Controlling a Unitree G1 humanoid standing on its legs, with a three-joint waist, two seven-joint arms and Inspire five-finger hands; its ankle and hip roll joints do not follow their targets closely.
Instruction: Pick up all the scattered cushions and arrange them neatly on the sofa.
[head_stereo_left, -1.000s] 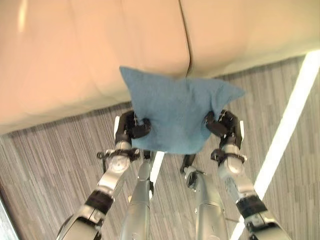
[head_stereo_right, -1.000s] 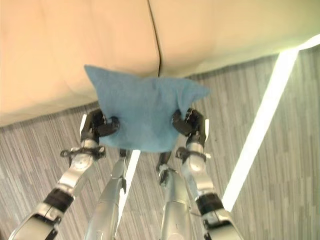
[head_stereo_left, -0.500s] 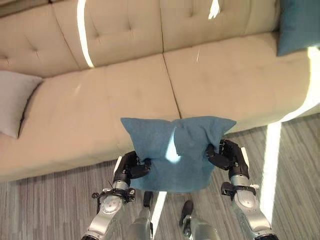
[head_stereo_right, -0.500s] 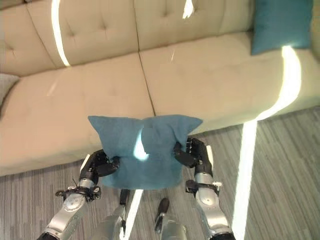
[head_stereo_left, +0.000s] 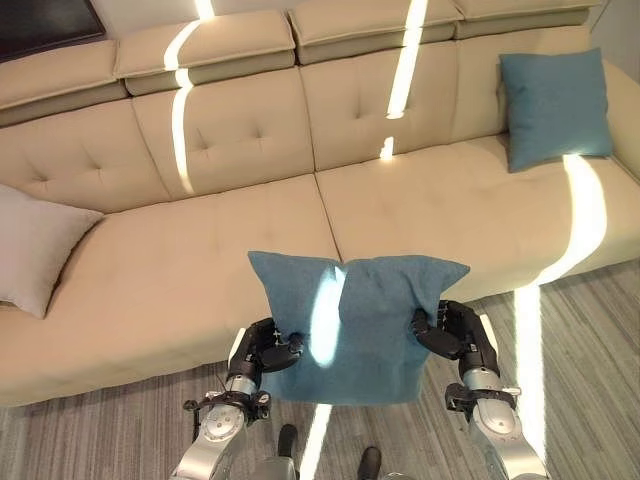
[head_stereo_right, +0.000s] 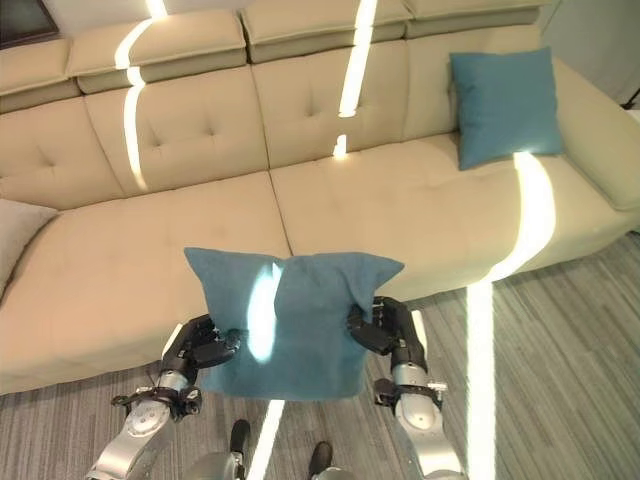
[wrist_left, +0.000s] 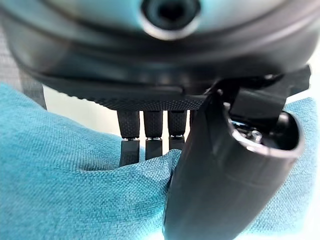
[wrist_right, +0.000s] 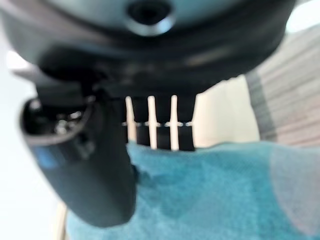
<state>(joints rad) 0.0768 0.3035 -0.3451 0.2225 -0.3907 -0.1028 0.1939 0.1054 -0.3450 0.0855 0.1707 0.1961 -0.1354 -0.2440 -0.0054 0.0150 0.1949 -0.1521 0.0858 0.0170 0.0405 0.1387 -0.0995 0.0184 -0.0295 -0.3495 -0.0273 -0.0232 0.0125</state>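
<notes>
Sofa (head_stereo_left: 200, 260) fuller in view | cushion (head_stereo_left: 355, 320) still pinched, both hands

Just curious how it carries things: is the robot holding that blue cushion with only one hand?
No, the left hand and right hand each grip a side of the blue cushion.

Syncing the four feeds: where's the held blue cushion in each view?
Left eye view: held blue cushion low centre, before the sofa.
Right eye view: low centre-left.
Left wrist view: blue cloth under the left robot hand.
Right wrist view: cloth beside the right robot hand.
Shared landmark: the cushion itself.
</notes>
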